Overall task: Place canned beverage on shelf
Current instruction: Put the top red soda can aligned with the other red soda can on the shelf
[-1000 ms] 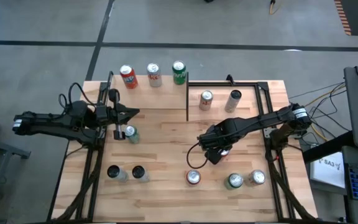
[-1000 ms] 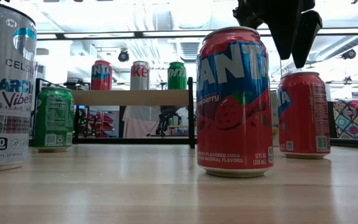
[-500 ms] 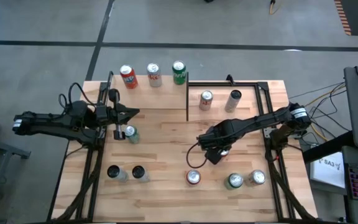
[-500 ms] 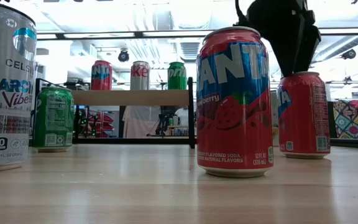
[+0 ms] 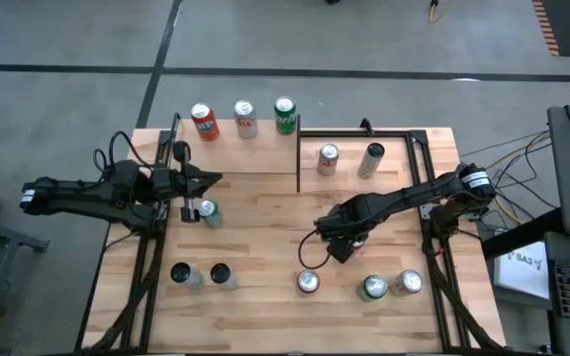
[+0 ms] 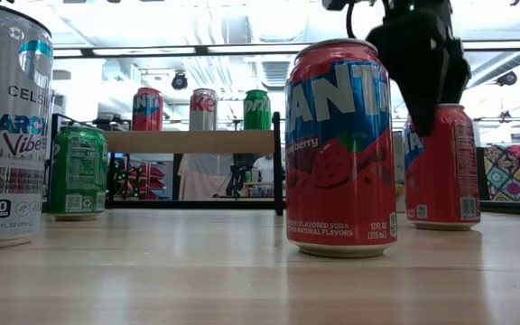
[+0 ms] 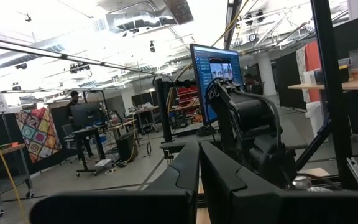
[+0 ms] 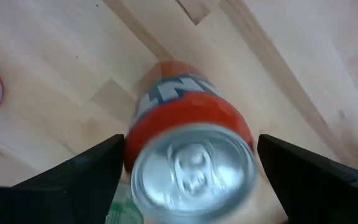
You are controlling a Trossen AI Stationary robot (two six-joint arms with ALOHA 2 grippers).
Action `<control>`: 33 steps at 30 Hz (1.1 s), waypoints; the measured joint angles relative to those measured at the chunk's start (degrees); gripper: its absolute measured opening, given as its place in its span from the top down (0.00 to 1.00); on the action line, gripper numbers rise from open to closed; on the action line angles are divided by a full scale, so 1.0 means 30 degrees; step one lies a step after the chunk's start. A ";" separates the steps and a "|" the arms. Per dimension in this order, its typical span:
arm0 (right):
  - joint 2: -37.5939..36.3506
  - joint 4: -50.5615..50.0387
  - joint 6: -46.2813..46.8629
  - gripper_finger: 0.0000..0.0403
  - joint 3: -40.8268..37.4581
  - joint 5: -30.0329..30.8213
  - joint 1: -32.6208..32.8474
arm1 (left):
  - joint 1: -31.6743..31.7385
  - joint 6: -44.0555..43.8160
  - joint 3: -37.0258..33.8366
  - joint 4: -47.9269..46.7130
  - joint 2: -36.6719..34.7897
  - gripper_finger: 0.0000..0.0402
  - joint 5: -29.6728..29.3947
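Early stage: red can (image 8: 191, 146) upright on the table (image 5: 255, 222), mid-table, well apart from the shelf (image 5: 226, 148) at the far edge, already carrying three cans (image 5: 244, 118). Grasp, lift and transfer outstanding. Right pincer (image 8: 188, 180) spread wide, straddling the can top; contact not discernible, no grip. Left pincer (image 5: 206, 180) fully closed, empty, parked at the table's left.
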 joint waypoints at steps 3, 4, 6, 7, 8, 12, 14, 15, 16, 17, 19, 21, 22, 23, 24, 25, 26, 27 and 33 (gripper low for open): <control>0.0007 0.1148 0.0000 0.12 -0.0783 -0.0004 0.0000 | 0.0003 0.0000 0.0000 0.0000 0.0006 1.00 0.0000; 0.0007 0.1434 0.0000 0.12 -0.0974 0.0000 0.0000 | 0.0004 0.0000 0.0000 0.0000 0.0000 1.00 0.0000; 0.0007 0.1821 0.0005 0.14 -0.1309 0.0000 -0.0007 | 0.0004 0.0000 0.0000 0.0000 0.0003 1.00 0.0000; 0.0007 0.1982 0.0057 0.14 -0.1443 0.0007 -0.0002 | 0.0004 0.0000 0.0000 0.0000 0.0000 1.00 0.0000; 0.0007 0.2146 0.0117 0.16 -0.1565 0.0004 -0.0005 | 0.0004 0.0000 0.0000 0.0000 0.0000 1.00 0.0000; 0.0007 0.2232 0.0350 0.23 -0.1706 0.0015 -0.0007 | -0.0002 0.0000 0.0000 0.0000 0.0000 1.00 0.0000; 0.0000 0.2230 0.0355 0.27 -0.1711 0.0022 -0.0007 | 0.0004 0.0022 0.0000 0.0000 0.0007 1.00 0.0000; 0.0000 0.2224 0.0353 0.29 -0.1709 0.0022 -0.0007 | -0.0003 0.0029 0.0000 0.0000 0.0007 1.00 0.0000; 0.0000 0.2217 0.0350 0.29 -0.1696 0.0022 0.0000 | -0.0003 0.0029 0.0000 0.0012 0.0058 1.00 0.0000; 0.0000 0.2196 0.0357 0.29 -0.1669 0.0063 0.0000 | -0.0001 0.0029 0.0000 0.0029 0.0095 1.00 0.0000; 0.0000 0.2196 0.0350 0.29 -0.1580 0.0197 0.0000 | -0.0003 0.0036 0.0000 0.0022 0.0271 1.00 0.0000; 0.0000 0.2198 0.0335 0.29 -0.1447 0.0461 0.0000 | -0.0003 0.0051 0.0000 0.0010 0.0522 1.00 0.0000; 0.0000 0.2177 0.0318 0.29 -0.1363 0.0529 0.0000 | -0.0003 0.0058 0.0000 0.0022 0.0663 1.00 0.0000; -0.0020 0.2134 0.0257 0.29 -0.1253 0.0562 0.0000 | -0.0003 0.0058 0.0000 0.0015 0.0810 1.00 0.0000; -0.0132 0.2086 0.0175 0.29 -0.1134 0.0576 -0.0007 | -0.0003 0.0058 0.0000 0.0022 0.0968 1.00 0.0000; -0.0256 0.2073 0.0147 0.29 -0.1017 0.0610 -0.0007 | -0.0003 0.0058 0.0000 0.0015 0.1133 1.00 0.0000; -0.0399 0.2034 0.0133 0.29 -0.0855 0.0683 -0.0007 | -0.0003 0.0058 0.0000 0.0043 0.1306 1.00 0.0000; -0.0569 0.2016 0.0126 0.29 -0.0692 0.0776 -0.0003 | -0.0003 0.0058 0.0000 0.0087 0.1452 1.00 0.0000; -0.1147 0.1536 -0.0233 0.29 0.1010 0.2084 0.0001 | -0.0003 -0.0171 0.0000 0.0398 0.2354 1.00 0.0000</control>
